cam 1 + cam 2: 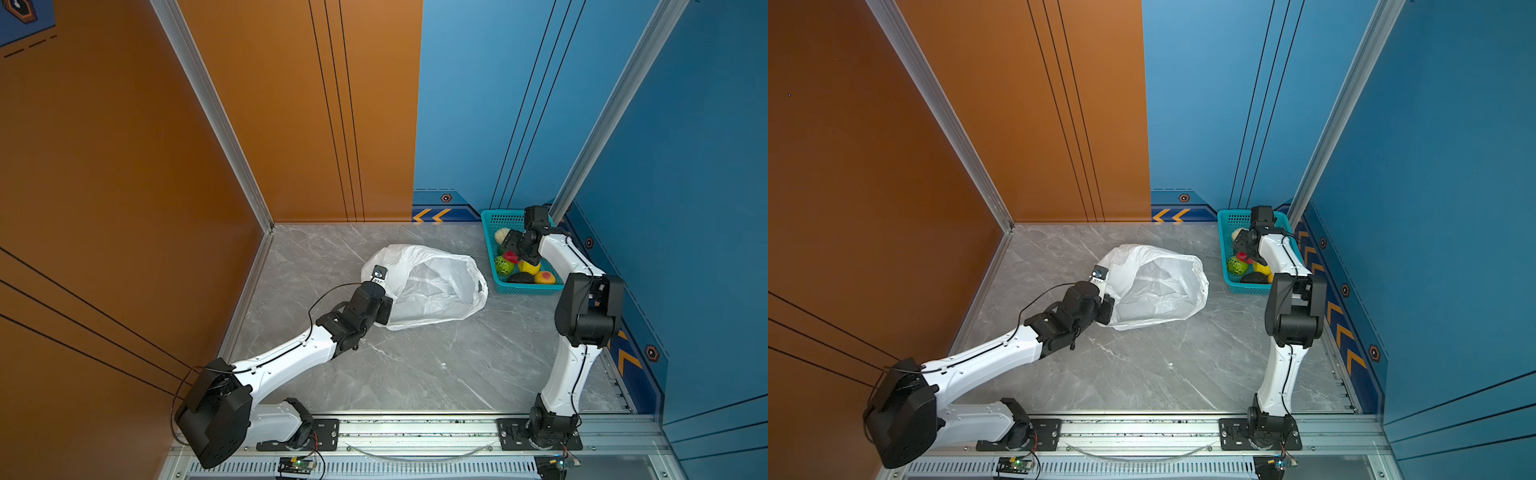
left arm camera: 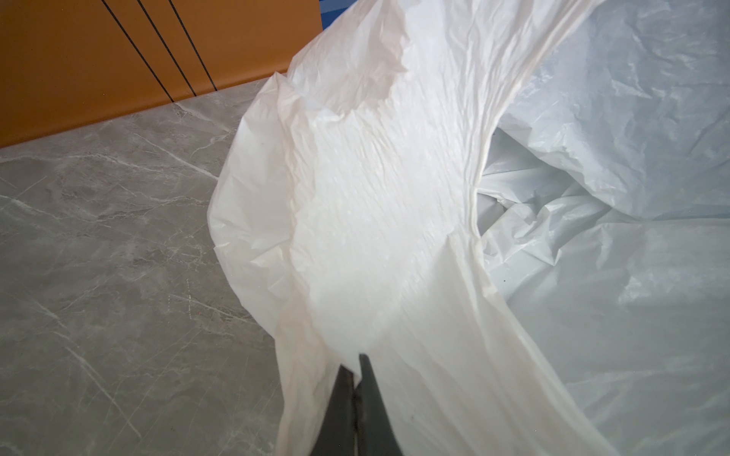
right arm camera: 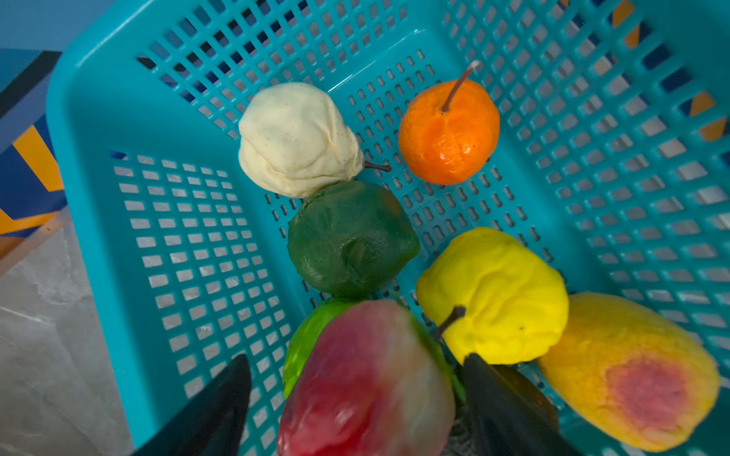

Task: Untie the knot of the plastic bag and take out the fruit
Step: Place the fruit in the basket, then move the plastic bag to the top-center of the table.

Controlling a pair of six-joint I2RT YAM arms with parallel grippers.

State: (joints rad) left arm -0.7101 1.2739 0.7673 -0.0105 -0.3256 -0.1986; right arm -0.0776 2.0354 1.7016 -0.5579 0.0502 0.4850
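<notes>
The large, crinkly, white translucent plastic bag [image 1: 436,286] lies slumped near the middle of the grey marble-patterned bench [image 1: 415,374], its mouth gaping. In both top views the left end effector [image 2: 357,363] meets the bag at its 9 o'clock edge, clenched on a fold of the thin plastic.

The teal perforated plastic basket [image 1: 488,243] sits at 2 o'clock from the bag. Above it the right end effector [image 3: 355,357] is released, fingers spread. A red-green toy fruit [image 3: 367,379] (blurred) lies between them, with a gap beside one finger. In the basket a cream-white knobbly fruit [image 3: 296,138] touches a dark green fruit [image 3: 351,237]. An orange fruit [image 3: 448,134] sits apart, and a lumpy yellow fruit [image 3: 493,296] lies just beside a yellow-red peach [image 3: 632,375].
</notes>
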